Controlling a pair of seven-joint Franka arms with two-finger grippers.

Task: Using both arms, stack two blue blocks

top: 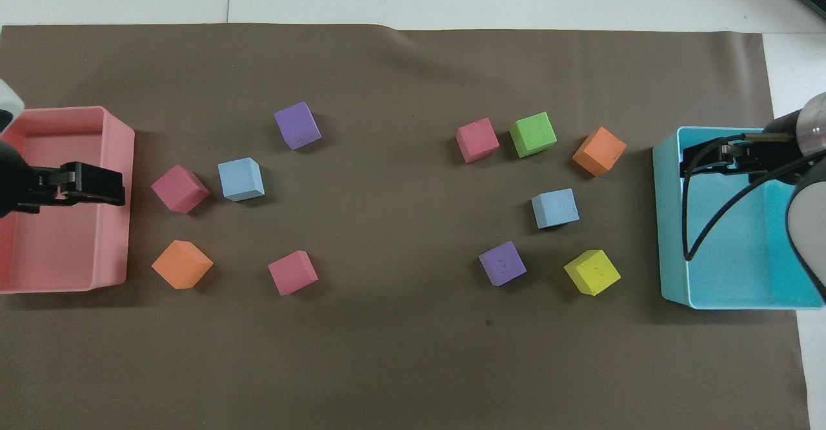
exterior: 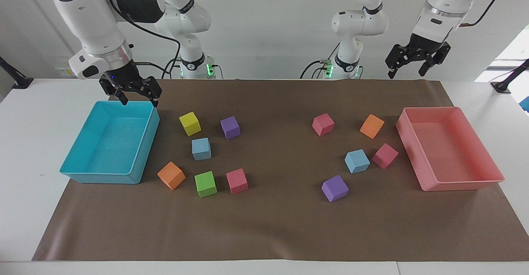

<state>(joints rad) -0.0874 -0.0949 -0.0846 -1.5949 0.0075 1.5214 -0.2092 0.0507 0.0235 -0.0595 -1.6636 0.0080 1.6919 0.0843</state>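
Note:
Two light-blue blocks lie apart on the brown mat. One blue block (exterior: 201, 148) (top: 555, 208) sits toward the right arm's end, among yellow, purple and green cubes. The other blue block (exterior: 357, 161) (top: 241, 179) sits toward the left arm's end, touching or nearly touching a pink cube (exterior: 384, 155). My right gripper (exterior: 139, 100) (top: 700, 159) hangs open and empty over the turquoise tray's (exterior: 142, 151) rim. My left gripper (exterior: 406, 73) (top: 97, 183) is open and empty, raised high over the pink tray (exterior: 463, 184).
Other cubes lie scattered: yellow (exterior: 190, 123), purple (exterior: 230, 127), orange (exterior: 171, 175), green (exterior: 206, 183) and pink (exterior: 237, 181) near the turquoise tray; pink (exterior: 323, 124), orange (exterior: 372, 126) and purple (exterior: 334, 188) near the pink tray.

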